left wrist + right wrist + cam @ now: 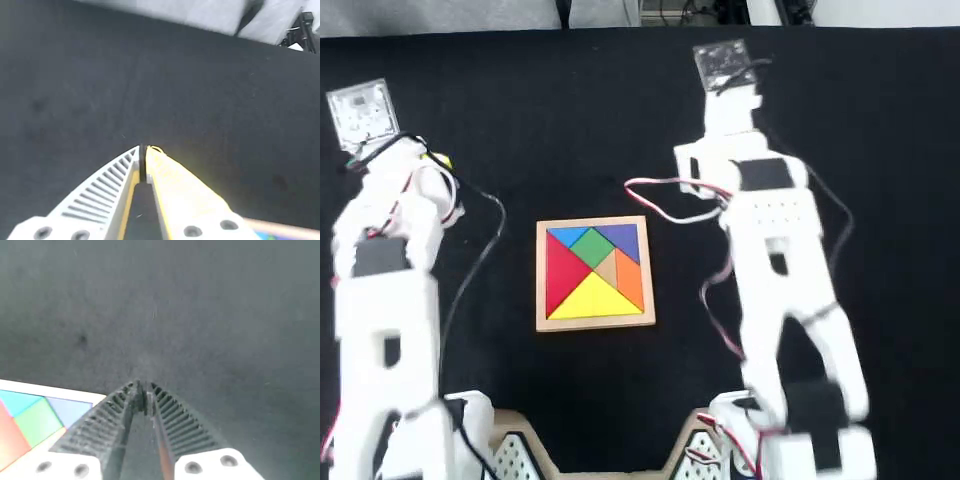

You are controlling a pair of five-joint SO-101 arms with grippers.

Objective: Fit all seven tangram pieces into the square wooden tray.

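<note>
- Left jaws: shut tip to tip, holding nothing.
- Right jaws: same, empty.
- Tray [595, 221] on counter [520, 120] between both jaws, behind their tips; seven tangram pieces [592, 297] seated inside.

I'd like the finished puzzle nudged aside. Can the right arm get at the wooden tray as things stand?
Probably yes: the wooden tray lies in the open on the black cloth beside the right gripper, with nothing between them. The shut gripper could push its rim.
</note>
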